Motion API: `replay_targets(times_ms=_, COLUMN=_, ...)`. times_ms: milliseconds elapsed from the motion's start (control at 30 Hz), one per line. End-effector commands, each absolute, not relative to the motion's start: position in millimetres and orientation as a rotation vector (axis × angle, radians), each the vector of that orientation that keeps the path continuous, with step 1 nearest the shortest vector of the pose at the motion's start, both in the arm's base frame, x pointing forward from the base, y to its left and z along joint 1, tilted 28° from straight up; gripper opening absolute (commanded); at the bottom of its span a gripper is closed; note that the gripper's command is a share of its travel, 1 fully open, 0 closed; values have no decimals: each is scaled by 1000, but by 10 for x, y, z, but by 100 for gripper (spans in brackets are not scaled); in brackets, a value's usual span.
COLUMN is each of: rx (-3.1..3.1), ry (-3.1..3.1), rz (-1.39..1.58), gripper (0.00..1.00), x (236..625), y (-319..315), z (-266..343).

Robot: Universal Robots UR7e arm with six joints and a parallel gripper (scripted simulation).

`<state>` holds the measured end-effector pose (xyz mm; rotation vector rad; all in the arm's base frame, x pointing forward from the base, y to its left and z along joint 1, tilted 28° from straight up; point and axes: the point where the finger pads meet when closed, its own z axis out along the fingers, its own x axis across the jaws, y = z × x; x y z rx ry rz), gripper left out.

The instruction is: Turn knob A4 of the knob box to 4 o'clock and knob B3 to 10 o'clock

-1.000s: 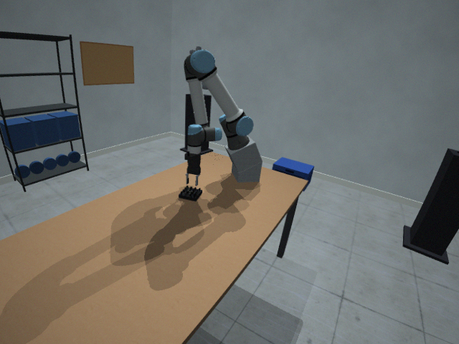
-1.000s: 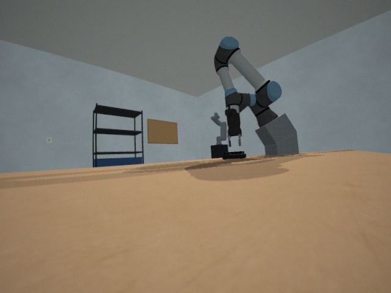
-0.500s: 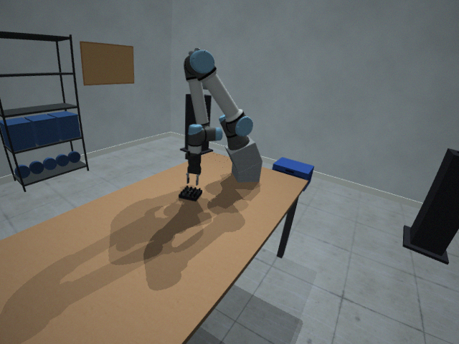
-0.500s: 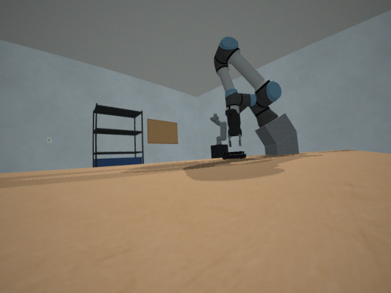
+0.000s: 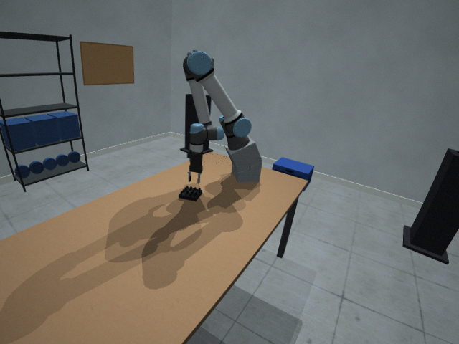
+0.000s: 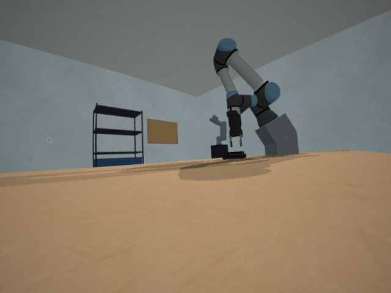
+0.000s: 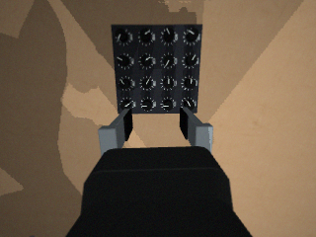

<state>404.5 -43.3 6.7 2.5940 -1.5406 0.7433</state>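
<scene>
- On the table (image 5: 111,266), toward its far end near the arm's grey base (image 5: 245,163), we find the knob box (image 5: 190,193) standing flat, well in from every table edge.
- In the wrist view we see the knob box (image 7: 157,69) as a dark square of sixteen knobs in four rows; the printed names and the ring marks are too blurred to read, so we cannot tell which row is A, nor pick out A4 or B3.
- The socket side of the box is not shown in any view, and the white knob lines are only faint streaks.
- The gripper's own black body fills the lower part of the wrist view and hides the table beneath it.
- We find the gripper (image 5: 194,180) hanging above the box, pointing straight down, fingers spread fully apart with nothing between them and clear of the knobs.
- In the wrist view the left finger (image 7: 117,130) and the right finger (image 7: 197,130) frame the nearest row of knobs.
- The low exterior view shows the gripper (image 6: 236,144) apart from the box (image 6: 234,155), with a gap between them.
- To the right, the table edge lies well apart from the box, with bare wood all round it.
</scene>
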Motion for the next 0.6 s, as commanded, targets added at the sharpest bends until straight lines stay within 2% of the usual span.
replay_targets(times_ms=0, rx=2595, ry=-1540, rz=746, gripper=100, x=3969, y=-480, z=49)
replay_targets(times_ms=567, rx=2595, ry=-1540, rz=746, gripper=100, x=3869, y=-539, z=22)
